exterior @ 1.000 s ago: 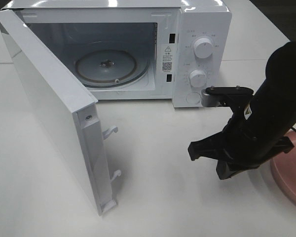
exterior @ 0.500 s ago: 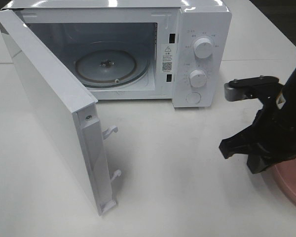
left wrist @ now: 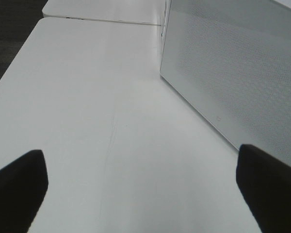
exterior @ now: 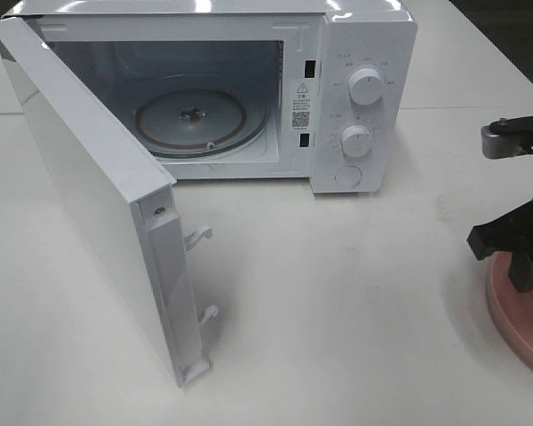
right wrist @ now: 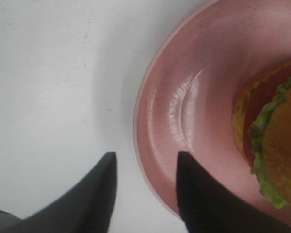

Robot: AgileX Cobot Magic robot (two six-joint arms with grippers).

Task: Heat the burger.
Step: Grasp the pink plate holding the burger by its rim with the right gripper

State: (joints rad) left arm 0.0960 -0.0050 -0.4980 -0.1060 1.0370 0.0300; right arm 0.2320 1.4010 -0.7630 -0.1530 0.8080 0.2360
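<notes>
pink dish (right wrist: 184, 111): burger (right wrist: 281, 141) on it; right jaws: parted over rim (microwave (exterior: 364, 53) open)

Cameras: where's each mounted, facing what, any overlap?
Exterior high: high up, looking down on table, open microwave, pink dish; right gripper at right edge.
Left wrist: on left arm, looking along table beside microwave; left gripper open.
Right wrist: on right arm, looking down on burger in pink dish; right gripper open across its rim.
Shared: exterior high and right wrist both show pink dish.
</notes>
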